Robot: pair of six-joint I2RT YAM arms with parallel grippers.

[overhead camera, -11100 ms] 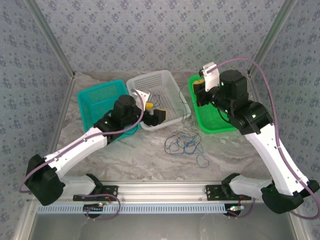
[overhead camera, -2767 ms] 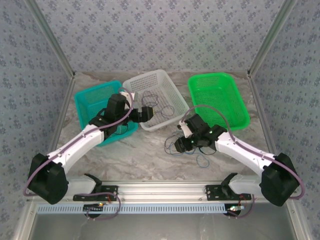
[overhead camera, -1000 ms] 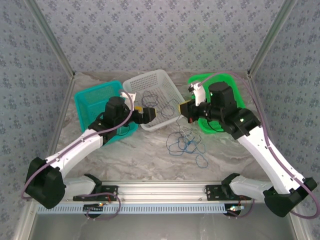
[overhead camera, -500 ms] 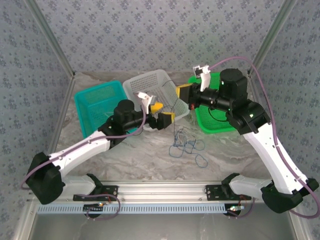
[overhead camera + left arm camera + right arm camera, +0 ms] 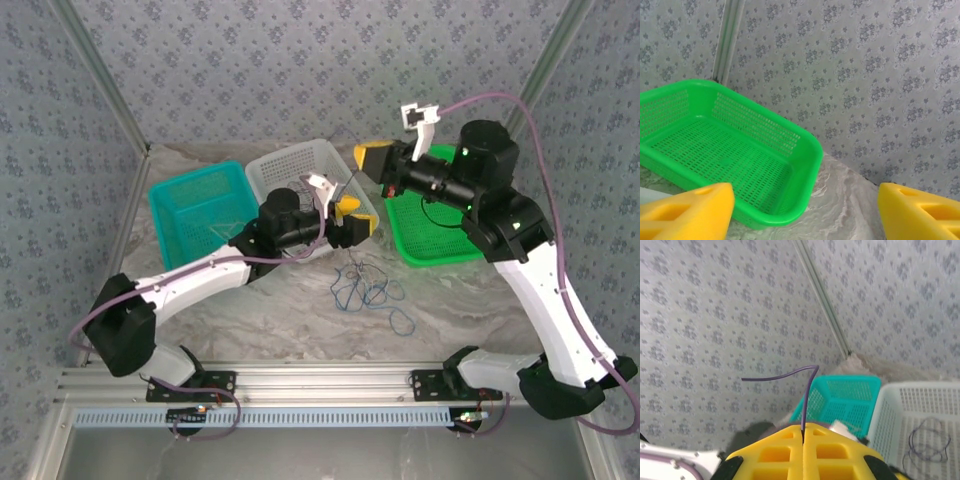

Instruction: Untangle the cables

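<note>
Top external: the cables (image 5: 366, 288) lie tangled on the table (image 5: 250, 310), just nearward of the left gripper (image 5: 357, 217) and well apart from the right gripper (image 5: 372, 157).

Left wrist: the left gripper (image 5: 805, 215) stands spread, with the green basket (image 5: 805, 145) beyond.

Right wrist: the right gripper (image 5: 803, 432) is pressed together, pinching a purple cable (image 5: 806, 395). This cable rises upright from the seam, then bends left.

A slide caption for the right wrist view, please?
Right gripper shut on a purple cable, teal basket and white basket beyond.

A lab cell: patterned walls (image 5: 300, 70) on an aluminium frame (image 5: 320, 378).
</note>
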